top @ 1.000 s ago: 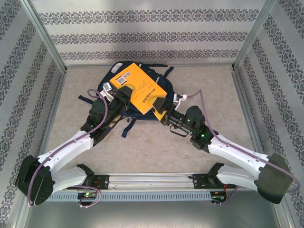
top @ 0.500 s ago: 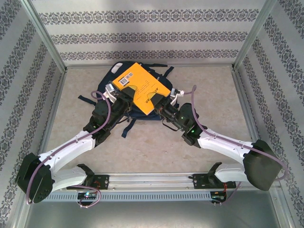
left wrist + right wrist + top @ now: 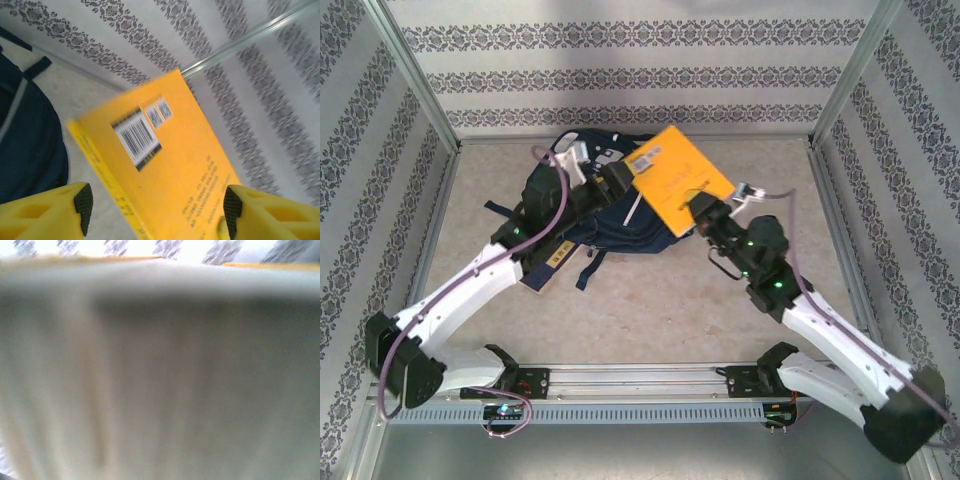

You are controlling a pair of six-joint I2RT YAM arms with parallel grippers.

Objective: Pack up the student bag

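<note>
navy bag (image 3: 620, 228) lies toward twelve o'clock on the tabletop (image 3: 650, 300) — right gripper (image 3: 703, 207), jaws clamped on a yellow book (image 3: 678, 175) at the bag's two o'clock — left gripper (image 3: 620, 183), jaws apart, faces the book.

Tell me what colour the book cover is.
Orange-yellow; the book shows best in the left wrist view.

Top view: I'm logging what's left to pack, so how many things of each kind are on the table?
Bag: 1
Book: 1
Total: 2, plus a dark flat thing beside the bag, too hidden to name.
</note>
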